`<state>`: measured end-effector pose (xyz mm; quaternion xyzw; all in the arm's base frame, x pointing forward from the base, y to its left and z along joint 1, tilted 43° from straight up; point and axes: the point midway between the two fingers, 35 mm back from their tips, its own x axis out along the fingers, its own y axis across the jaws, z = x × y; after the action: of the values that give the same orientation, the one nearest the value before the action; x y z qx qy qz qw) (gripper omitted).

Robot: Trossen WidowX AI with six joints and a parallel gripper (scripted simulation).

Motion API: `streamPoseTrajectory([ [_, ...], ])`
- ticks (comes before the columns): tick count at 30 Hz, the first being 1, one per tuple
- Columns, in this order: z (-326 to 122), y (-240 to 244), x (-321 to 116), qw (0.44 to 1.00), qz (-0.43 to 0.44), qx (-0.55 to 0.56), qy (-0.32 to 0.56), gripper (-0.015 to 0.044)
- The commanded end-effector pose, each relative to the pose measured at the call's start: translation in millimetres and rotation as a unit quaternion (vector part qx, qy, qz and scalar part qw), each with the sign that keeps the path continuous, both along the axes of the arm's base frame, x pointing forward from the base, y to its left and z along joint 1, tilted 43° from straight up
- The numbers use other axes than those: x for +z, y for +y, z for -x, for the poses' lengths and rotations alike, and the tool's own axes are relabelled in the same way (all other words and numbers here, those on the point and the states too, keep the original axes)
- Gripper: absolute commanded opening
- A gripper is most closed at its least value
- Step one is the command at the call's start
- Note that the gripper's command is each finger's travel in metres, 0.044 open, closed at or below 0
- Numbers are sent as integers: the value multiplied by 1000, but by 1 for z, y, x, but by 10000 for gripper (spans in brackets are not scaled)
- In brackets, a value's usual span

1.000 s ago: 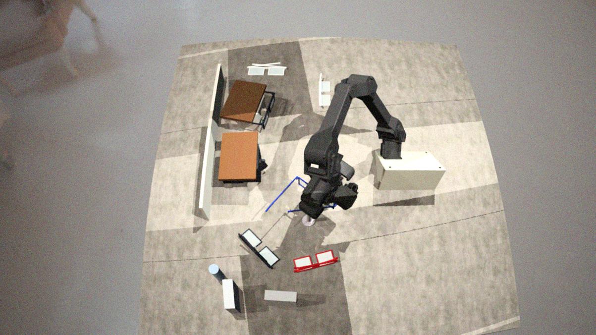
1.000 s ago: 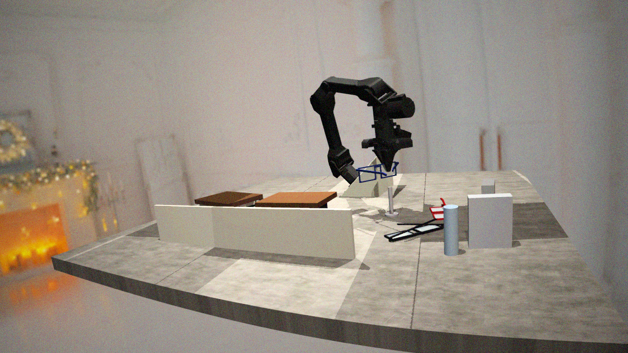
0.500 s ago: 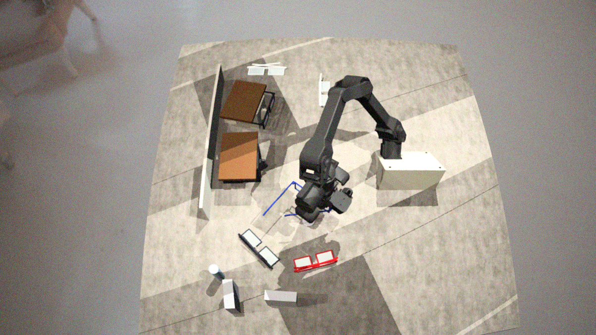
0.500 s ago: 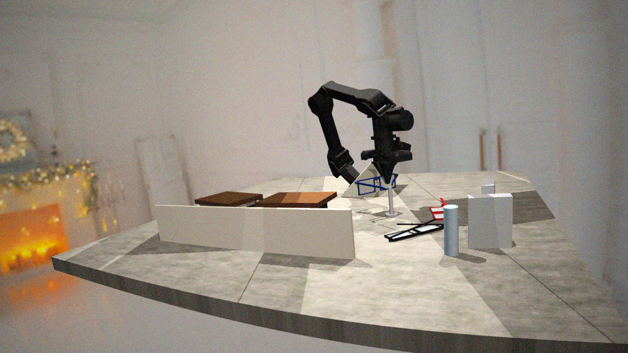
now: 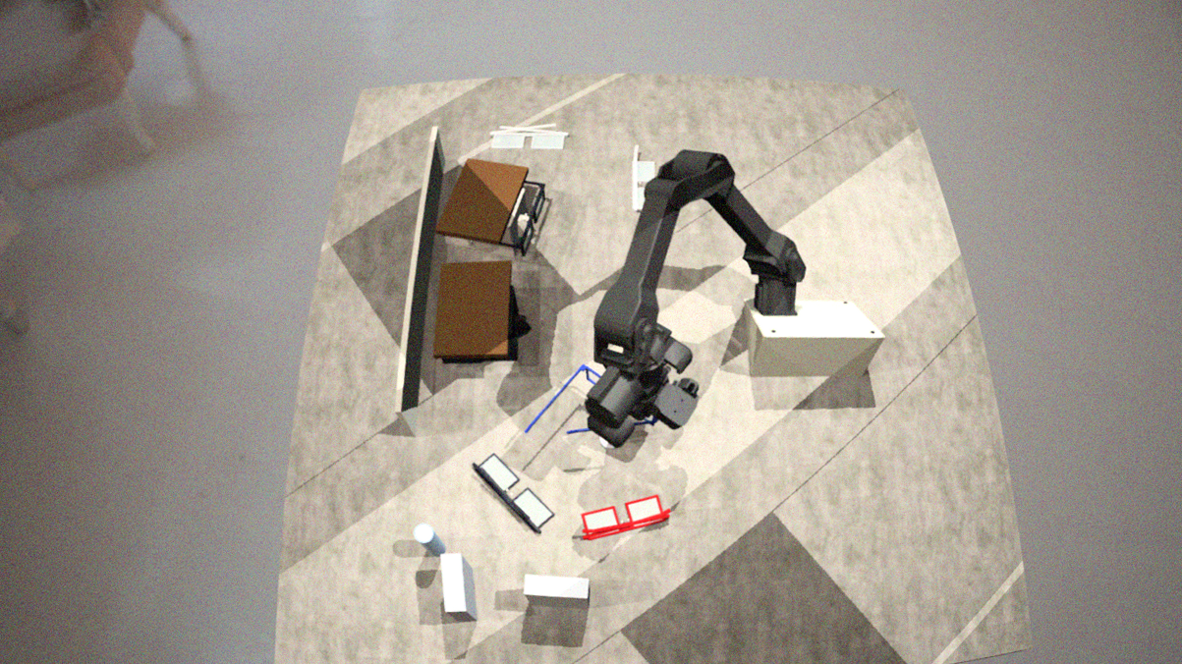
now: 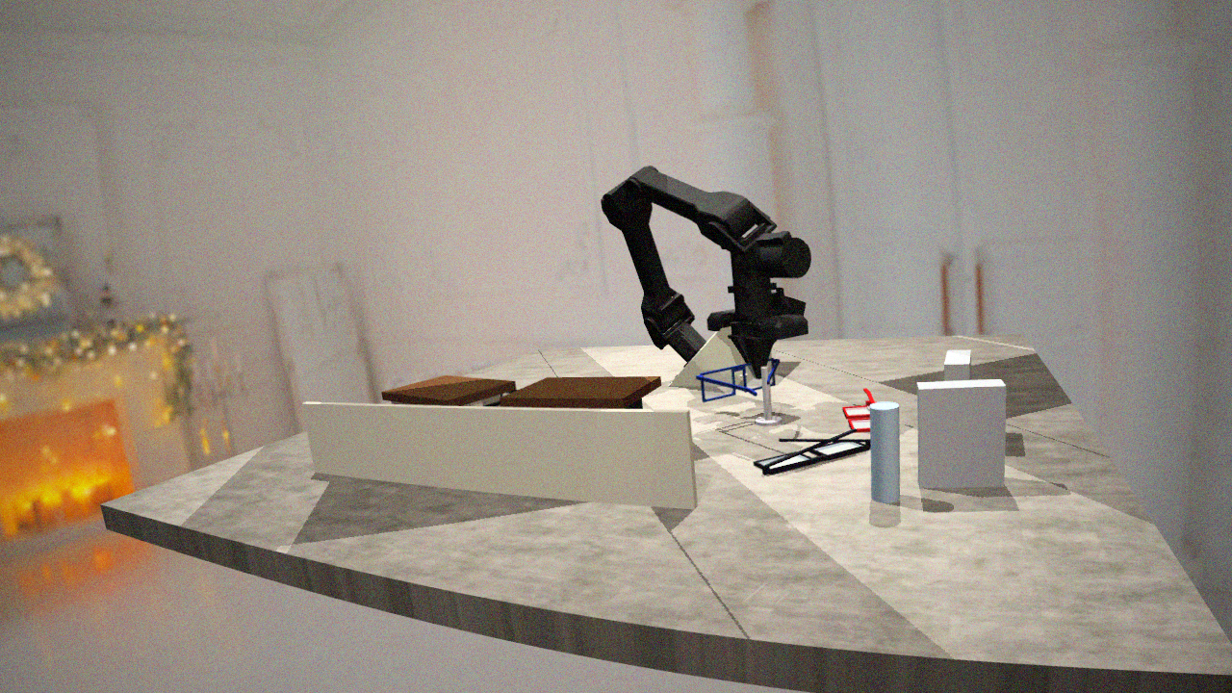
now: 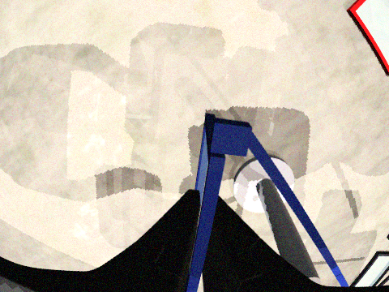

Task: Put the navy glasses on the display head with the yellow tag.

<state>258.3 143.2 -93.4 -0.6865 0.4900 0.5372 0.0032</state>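
Observation:
My gripper (image 6: pixel 758 372) (image 7: pixel 200 200) points down and is shut on the navy glasses (image 5: pixel 555 399) (image 6: pixel 703 387) (image 7: pixel 229 139), holding them above the table with the temples spread. A thin post (image 6: pixel 766 396) (image 7: pixel 245 186) on a round white base stands close by them; whether they touch is unclear. Two display heads with flat brown tops stand at the left in the top view: the far head (image 5: pixel 482 201) has a pale front and dark-rimmed glasses (image 5: pixel 539 201), the near head (image 5: pixel 473 310) has a black front and bare nose. No yellow tag is visible.
A cream wall (image 5: pixel 420 274) (image 6: pixel 508 452) stands behind the heads. Red glasses (image 5: pixel 623 528) and black glasses (image 5: pixel 505 497) lie near the post. A blue-grey cylinder (image 5: pixel 427 538) (image 6: pixel 885 452) and two white boxes (image 5: pixel 454 585) (image 5: pixel 556 586) stand beyond them. Two white glasses lie on the far side.

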Motion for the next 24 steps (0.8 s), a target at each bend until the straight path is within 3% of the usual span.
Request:
streamPoseTrajectory([
  [1, -1, -4, 4, 1000, 0, 3, -2, 0],
  [24, -3, -14, 13, 1000, 1, 3, -2, 0],
])
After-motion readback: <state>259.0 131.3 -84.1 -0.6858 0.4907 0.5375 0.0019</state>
